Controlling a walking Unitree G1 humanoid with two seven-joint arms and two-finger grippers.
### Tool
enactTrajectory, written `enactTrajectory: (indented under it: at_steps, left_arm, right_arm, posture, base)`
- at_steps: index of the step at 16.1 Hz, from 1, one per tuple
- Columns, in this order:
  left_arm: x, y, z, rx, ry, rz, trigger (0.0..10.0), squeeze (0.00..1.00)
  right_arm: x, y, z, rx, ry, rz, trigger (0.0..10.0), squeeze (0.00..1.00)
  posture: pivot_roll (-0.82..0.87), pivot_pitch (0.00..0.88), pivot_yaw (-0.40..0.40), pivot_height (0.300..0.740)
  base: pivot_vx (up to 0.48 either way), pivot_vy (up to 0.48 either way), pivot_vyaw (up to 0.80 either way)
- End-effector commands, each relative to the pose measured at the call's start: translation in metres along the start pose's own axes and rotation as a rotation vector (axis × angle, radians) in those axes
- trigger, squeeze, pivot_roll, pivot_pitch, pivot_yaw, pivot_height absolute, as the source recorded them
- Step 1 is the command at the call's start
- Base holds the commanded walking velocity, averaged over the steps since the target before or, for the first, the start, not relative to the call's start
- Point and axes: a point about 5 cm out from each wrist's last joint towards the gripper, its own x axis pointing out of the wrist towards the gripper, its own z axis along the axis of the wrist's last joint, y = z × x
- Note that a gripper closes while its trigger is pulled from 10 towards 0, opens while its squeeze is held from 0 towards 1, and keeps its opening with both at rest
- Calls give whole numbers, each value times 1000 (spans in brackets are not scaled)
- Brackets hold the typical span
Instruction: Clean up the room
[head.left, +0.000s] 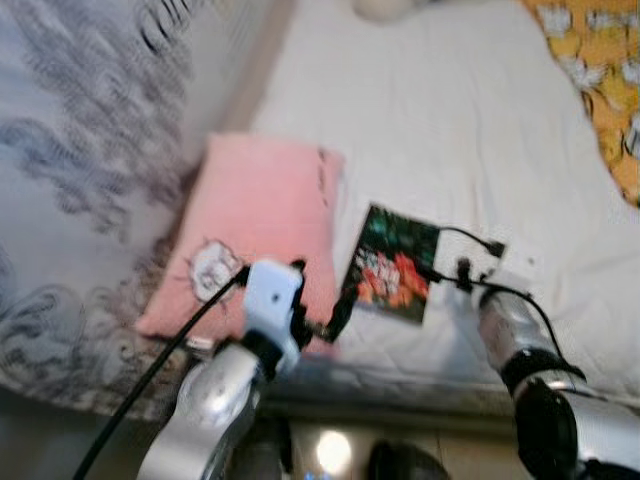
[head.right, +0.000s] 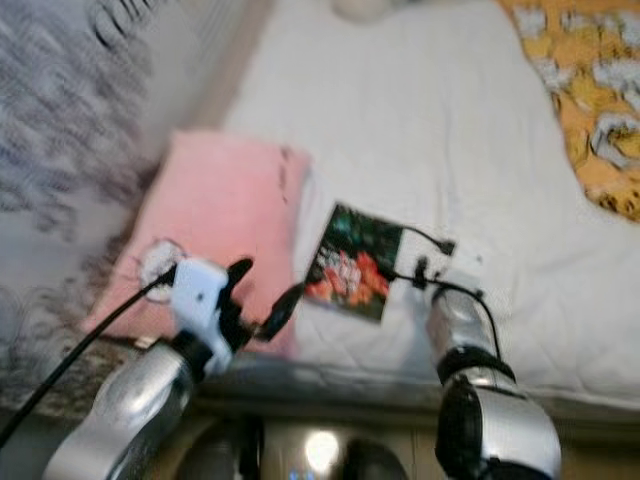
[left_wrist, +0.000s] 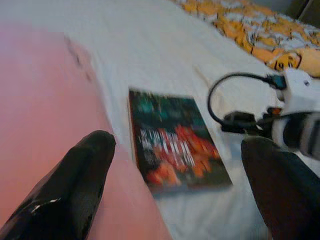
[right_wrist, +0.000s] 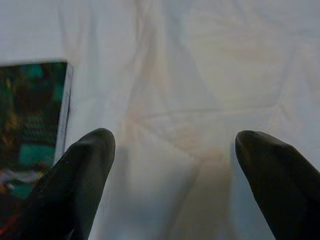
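Note:
A book (head.left: 393, 265) with a dark green and red cover lies flat on the white bed sheet (head.left: 450, 120), close to the bed's front edge. A pink pillow (head.left: 260, 215) lies just left of it. My left gripper (left_wrist: 180, 190) is open and hovers over the pillow's front right corner, pointing at the book (left_wrist: 175, 150). My right gripper (right_wrist: 175, 185) is open too, low over the bare sheet just right of the book (right_wrist: 32, 125). Neither gripper holds anything.
A grey patterned cover (head.left: 80, 150) hangs along the bed's left side. An orange patterned blanket (head.left: 605, 70) lies at the far right. A pale round object (head.left: 380, 8) sits at the far end. Shiny floor (head.left: 333, 452) shows below the bed edge.

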Motion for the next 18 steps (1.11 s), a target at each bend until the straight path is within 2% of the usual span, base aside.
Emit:
enactTrajectory:
  at_steps: [1, 3, 8, 11, 13, 16, 18]
  left_arm:
    - [-7, 0, 3, -5, 6, 27, 10000, 0]
    - [-14, -3, 5, -27, 20, 49, 10000, 0]
    - [-19, -12, 5, -54, 42, 67, 10000, 0]
    - [-20, -15, 4, -65, 57, 72, 10000, 0]
    - [-19, -15, 4, -70, 56, 74, 10000, 0]
    - [-16, -15, 0, -78, 63, 71, 10000, 0]
    - [-10, -15, -3, -79, 58, 63, 10000, 0]
  right_arm:
    - [0, 11, 2, -49, -6, 27, 10000, 0]
    - [2, 25, 13, -114, -39, 68, 10000, 0]
    - [3, 41, 24, -149, -42, 138, 10000, 0]
    - [-1, 66, 26, -179, -48, 250, 10000, 0]
    - [-3, 80, 32, -262, -87, 294, 10000, 0]
    - [-1, 75, 37, -290, -104, 281, 10000, 0]
    - [0, 61, 34, -307, -112, 237, 10000, 0]
  posture:
    - [311, 330, -5, 736]
    - [321, 349, -21, 736]
    - [319, 364, -48, 736]
    - [322, 361, -56, 736]
    - [326, 357, -56, 736]
    - [310, 325, -68, 736]
    - [293, 275, -77, 736]
  base:
    - [0, 0, 0]
    - [0, 0, 0]
    - [0, 0, 0]
    - [0, 0, 0]
    - [0, 0, 0]
    - [0, 0, 0]
    - [0, 0, 0]
